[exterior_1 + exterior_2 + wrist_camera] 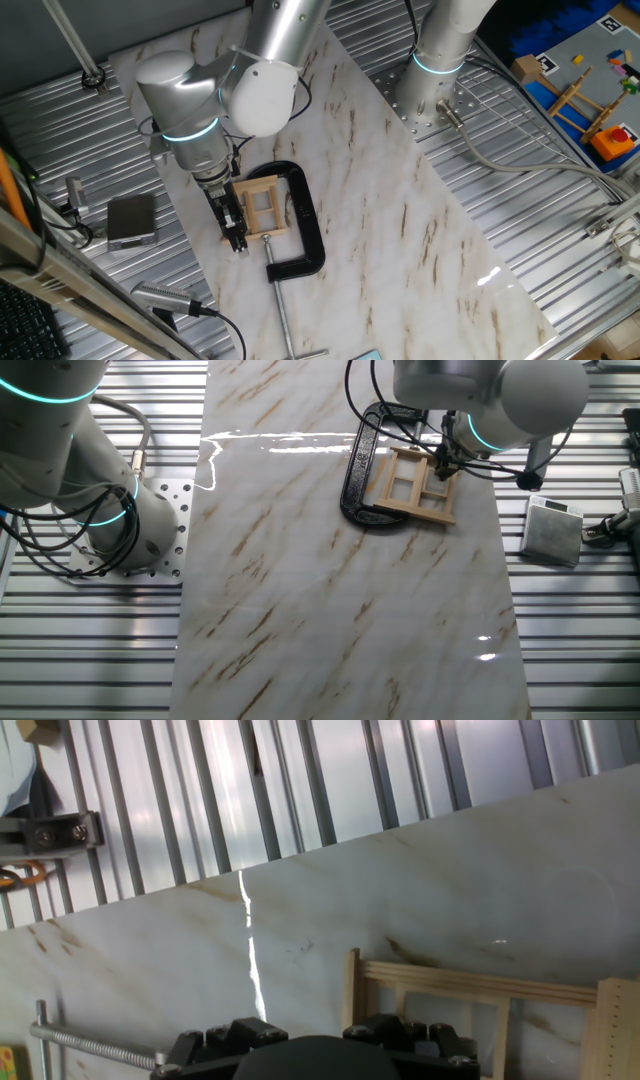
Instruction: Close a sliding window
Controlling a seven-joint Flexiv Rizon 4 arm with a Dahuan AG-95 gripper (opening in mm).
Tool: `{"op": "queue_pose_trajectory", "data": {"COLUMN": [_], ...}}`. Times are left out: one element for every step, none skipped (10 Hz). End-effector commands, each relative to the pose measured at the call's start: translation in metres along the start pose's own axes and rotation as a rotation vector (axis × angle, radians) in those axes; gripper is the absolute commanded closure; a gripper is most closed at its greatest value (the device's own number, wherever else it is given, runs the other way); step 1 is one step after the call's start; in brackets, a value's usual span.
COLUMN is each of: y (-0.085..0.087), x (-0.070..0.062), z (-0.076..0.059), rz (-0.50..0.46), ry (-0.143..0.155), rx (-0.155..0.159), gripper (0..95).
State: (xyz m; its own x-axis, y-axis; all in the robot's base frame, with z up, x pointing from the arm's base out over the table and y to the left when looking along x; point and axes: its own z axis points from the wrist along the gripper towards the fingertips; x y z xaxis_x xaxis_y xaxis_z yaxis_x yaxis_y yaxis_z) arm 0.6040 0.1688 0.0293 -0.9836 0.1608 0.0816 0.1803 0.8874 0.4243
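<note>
The sliding window (260, 205) is a small pale wooden frame with cross bars. It lies flat on the marble board, held inside the jaw of a big black C-clamp (305, 215). My gripper (238, 242) points down at the window's left edge, touching or nearly touching it, with its fingers close together and nothing between them. In the other fixed view the gripper (444, 468) is at the right side of the window (412, 485). In the hand view the window's frame (470, 982) lies low and to the right, and only the gripper's black body (320, 1050) shows.
The clamp's steel screw (281, 315) sticks out toward the board's near edge. A grey box (132, 220) with cables sits on the ribbed metal table, left of the gripper. A second arm's base (438, 80) stands at the back. A ladder-like wooden frame (585, 105) lies far right.
</note>
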Motion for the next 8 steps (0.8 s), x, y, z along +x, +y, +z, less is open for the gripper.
{"op": "queue_pose_trajectory", "data": {"y": [0.0017,0.0029,0.0033,0.0037,0.0040,0.0044,0.0040,0.0039], "x": [0.0006,0.0014,0.0014,0.0010,0.0006,0.0002,-0.0002,-0.0006], "z": [-0.0012,-0.0023,-0.0024,-0.0015,-0.0009,0.0000,0.0006,0.0013], "rz": [-0.007,-0.006,-0.006,-0.006,-0.005,-0.003,-0.004,-0.002], "ry": [-0.004,-0.004,-0.004,-0.003,-0.003,-0.003,-0.003,-0.002], "rx": [-0.003,-0.003,-0.004,-0.005,-0.006,-0.008,-0.008,-0.007], "gripper": [19.0,19.0,19.0,19.0,19.0,19.0,19.0,19.0]}}
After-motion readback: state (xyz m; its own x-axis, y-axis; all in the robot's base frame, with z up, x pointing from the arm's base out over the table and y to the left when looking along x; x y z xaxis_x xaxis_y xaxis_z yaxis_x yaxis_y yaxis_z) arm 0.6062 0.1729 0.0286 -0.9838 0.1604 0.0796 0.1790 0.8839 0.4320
